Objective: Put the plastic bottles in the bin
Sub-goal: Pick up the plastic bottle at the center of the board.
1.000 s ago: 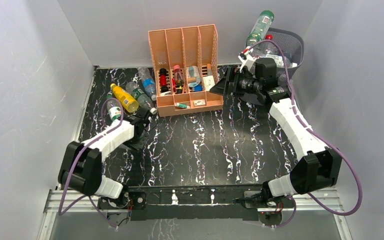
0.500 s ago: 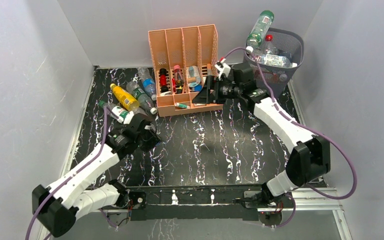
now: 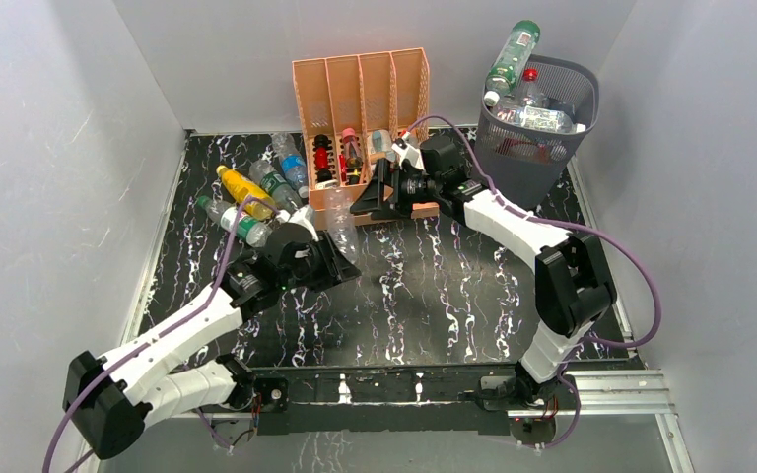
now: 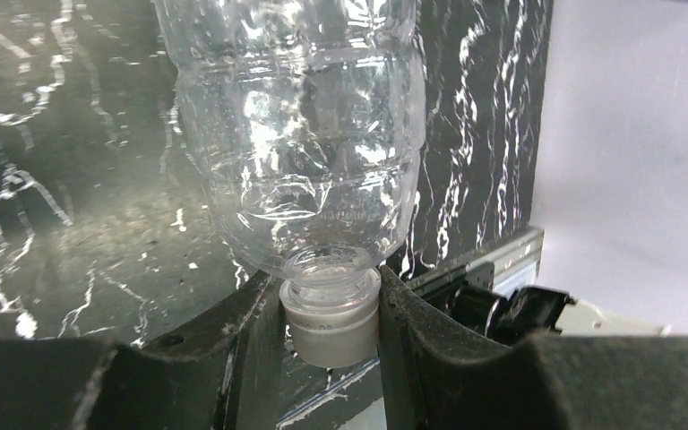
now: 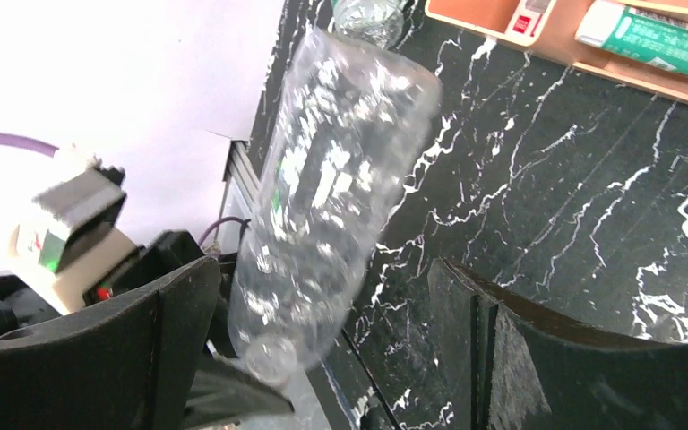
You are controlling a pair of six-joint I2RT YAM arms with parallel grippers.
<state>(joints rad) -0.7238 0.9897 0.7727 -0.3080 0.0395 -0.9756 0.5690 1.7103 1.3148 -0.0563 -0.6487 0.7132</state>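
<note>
A clear plastic bottle [image 4: 296, 134] hangs in the air above the table's middle [image 3: 343, 225], with my left gripper [image 4: 331, 327] shut on its white cap. My right gripper [image 3: 368, 201] stands wide open just in front of the organizer, facing that bottle. In the right wrist view the clear bottle [image 5: 331, 179] slants down between my two spread fingers [image 5: 175, 331], touching neither. The dark mesh bin [image 3: 550, 148] stands at the back right with several bottles in it; a green one [image 3: 511, 54] sticks out over its rim. More bottles, a yellow one [image 3: 241, 189] among them, lie at the back left.
The peach four-slot organizer [image 3: 409, 84] with small items stands at the back centre, right behind my right gripper. A green bottle [image 3: 232, 222] lies close to my left forearm. White walls close the table on three sides.
My left arm has swung right from the bottle pile, carrying the clear bottle to the middle. My right arm has come left from the bin to meet it, jaws wide.
</note>
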